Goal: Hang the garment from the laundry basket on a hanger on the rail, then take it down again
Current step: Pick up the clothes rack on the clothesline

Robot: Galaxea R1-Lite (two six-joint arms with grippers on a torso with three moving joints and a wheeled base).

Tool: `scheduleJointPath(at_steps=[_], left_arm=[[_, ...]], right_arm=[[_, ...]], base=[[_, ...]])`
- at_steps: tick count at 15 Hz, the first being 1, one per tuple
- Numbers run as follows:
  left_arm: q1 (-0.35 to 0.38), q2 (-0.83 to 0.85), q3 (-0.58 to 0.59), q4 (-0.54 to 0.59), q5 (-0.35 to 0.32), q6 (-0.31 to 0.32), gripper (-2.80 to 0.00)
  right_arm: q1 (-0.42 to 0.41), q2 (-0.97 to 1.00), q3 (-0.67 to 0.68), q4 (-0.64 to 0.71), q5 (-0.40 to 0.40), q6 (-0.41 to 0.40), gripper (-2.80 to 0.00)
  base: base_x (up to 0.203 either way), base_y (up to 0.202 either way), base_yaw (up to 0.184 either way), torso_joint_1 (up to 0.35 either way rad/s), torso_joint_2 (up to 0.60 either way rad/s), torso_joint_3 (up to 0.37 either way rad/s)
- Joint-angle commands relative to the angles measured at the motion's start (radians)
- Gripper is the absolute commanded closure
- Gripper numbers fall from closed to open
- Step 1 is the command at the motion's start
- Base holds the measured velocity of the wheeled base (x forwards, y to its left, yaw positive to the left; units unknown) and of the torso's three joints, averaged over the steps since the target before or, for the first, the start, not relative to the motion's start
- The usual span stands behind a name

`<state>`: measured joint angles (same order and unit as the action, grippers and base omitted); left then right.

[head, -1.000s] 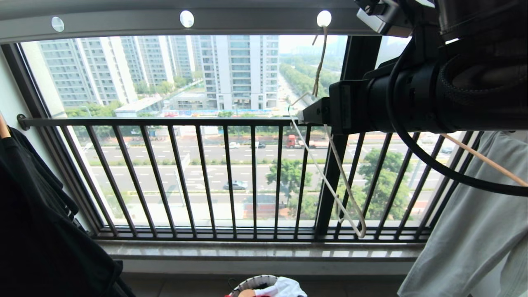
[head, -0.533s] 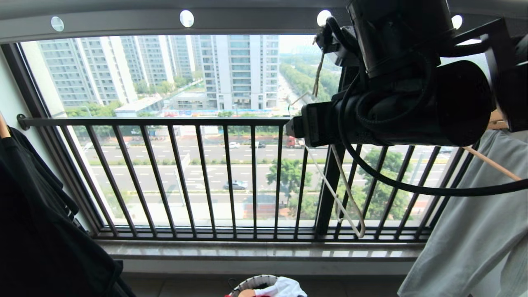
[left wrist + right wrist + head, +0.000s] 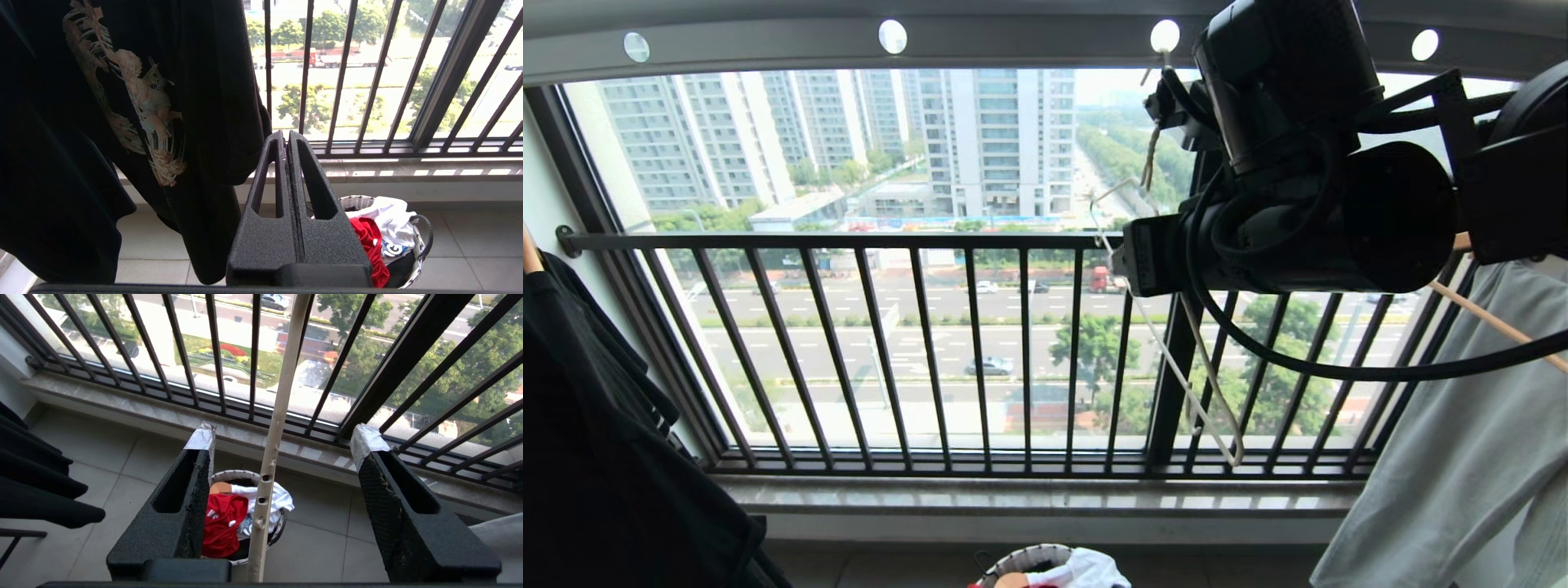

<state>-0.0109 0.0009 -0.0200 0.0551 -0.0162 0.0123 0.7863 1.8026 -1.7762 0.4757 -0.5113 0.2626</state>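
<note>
Our right hand (image 3: 282, 445) is raised near the rail (image 3: 849, 45), its two taped fingers (image 3: 202, 439) spread apart with a bar of the off-white wire hanger (image 3: 271, 449) running between them, touching neither that we can see. In the head view the hanger (image 3: 1188, 384) hangs by its twisted wire hook from one of the rail's bright holes, partly hidden behind our right arm (image 3: 1298, 220), in front of the black railing (image 3: 931, 343).

Below, on the tiled floor (image 3: 102, 465), stands the white woven laundry basket (image 3: 229, 475), and the red T-shirt (image 3: 222, 526) lies inside it beside a white piece of clothing (image 3: 282, 498).

Our left hand (image 3: 288, 163) is low and clenched shut on nothing, just beside the hanging black printed T-shirt (image 3: 135, 102), with the basket (image 3: 421, 245) beyond it. A pale grey-green garment (image 3: 1462, 457) hangs at the right.
</note>
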Motion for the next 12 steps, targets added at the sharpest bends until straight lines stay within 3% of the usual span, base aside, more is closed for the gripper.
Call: scheduleJointPath(at_steps=[1,12], left_arm=[[0.000,0.001,0.000,0.000,-0.001,0.000,0.00],[0.000,0.001,0.001,0.000,0.000,0.000,0.00]], right_arm=[[-0.001,0.005,0.003,0.003,-0.003,0.001,0.00],[-0.001,-0.029,0.024,0.004,-0.055,-0.029,0.00]], base=[[0.000,0.000,0.000,0.000,0.00,0.000],[0.000,0.000,0.000,0.000,0.00,0.000]])
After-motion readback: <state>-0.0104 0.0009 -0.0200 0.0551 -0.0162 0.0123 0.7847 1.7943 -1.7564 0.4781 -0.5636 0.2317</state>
